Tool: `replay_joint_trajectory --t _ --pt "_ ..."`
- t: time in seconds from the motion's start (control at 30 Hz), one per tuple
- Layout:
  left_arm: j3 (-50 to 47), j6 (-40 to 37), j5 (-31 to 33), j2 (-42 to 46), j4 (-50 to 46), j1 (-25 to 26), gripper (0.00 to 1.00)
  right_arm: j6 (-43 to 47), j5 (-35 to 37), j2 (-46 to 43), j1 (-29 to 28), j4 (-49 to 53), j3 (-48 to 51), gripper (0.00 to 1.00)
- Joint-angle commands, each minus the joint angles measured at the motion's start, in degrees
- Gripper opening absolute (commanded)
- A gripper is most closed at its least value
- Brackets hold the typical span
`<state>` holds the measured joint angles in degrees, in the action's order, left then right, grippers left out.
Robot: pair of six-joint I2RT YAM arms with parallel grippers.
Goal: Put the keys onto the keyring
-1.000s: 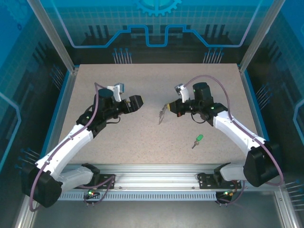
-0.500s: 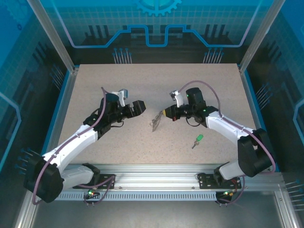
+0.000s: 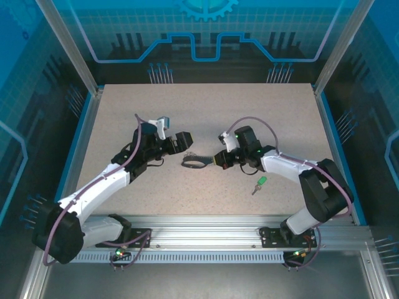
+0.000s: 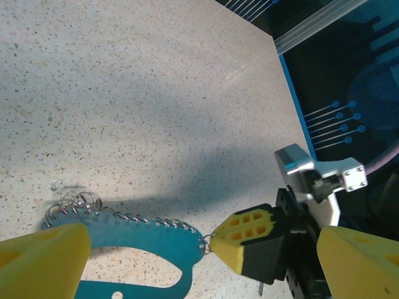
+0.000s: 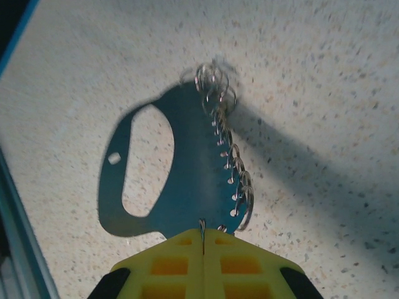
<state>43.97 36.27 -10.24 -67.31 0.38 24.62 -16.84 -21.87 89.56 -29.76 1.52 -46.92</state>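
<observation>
The keyring (image 3: 195, 164), a dark flat oval loop with small silvery rings along one edge, lies low over the middle of the table. My right gripper (image 3: 216, 160) is shut on its right end. In the right wrist view the yellow fingertips (image 5: 168, 261) pinch a thin ring at the keyring's (image 5: 187, 168) edge. My left gripper (image 3: 186, 147) hangs open just behind the keyring's left end. In the left wrist view its two yellow fingers (image 4: 40, 258) straddle the keyring (image 4: 134, 240). The green-headed key (image 3: 260, 183) lies on the table to the right, untouched.
The speckled table (image 3: 249, 112) is walled by blue panels at the back and sides. An aluminium rail (image 3: 206, 225) runs along the near edge, where both arm bases are bolted.
My right gripper has carried the keyring left and down, from hanging on edge to a steep tilt low over the table. My left gripper has shifted slightly right towards it.
</observation>
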Motion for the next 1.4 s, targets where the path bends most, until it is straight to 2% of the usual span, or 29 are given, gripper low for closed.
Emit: replay_joint_trajectory --t 0.0,0.17,0.63,0.73,1.03,1.13,1.37 --pt "-1.16 -1.82 -1.47 -0.46 1.64 0.57 0.96 0.54 6.37 1.72 -2.17 1.62 0.33 0.00" --pt "-1.59 -1.74 -1.78 -0.04 2.06 0.59 0.96 -0.94 9.93 2.96 -3.19 0.98 1.14 0.00" --pt "-3.19 -1.46 -2.02 0.21 3.56 0.59 0.96 -2.75 12.23 5.73 -4.43 -0.24 2.11 0.00" --pt "-3.18 -1.29 -2.19 -0.10 3.96 0.60 0.96 -2.67 12.80 5.29 -4.43 0.49 2.11 0.07" --pt "-3.29 -1.18 -2.49 -1.06 4.89 0.53 0.96 -2.92 12.92 3.82 -4.43 0.59 3.65 0.12" --pt "-3.32 -1.04 -2.45 -1.23 5.23 0.60 0.96 -3.02 12.90 3.18 -4.38 0.56 4.19 0.19" --pt "-3.60 -1.03 -2.46 -1.25 5.68 0.58 0.96 -3.11 12.49 2.46 -4.40 0.46 4.54 0.18"
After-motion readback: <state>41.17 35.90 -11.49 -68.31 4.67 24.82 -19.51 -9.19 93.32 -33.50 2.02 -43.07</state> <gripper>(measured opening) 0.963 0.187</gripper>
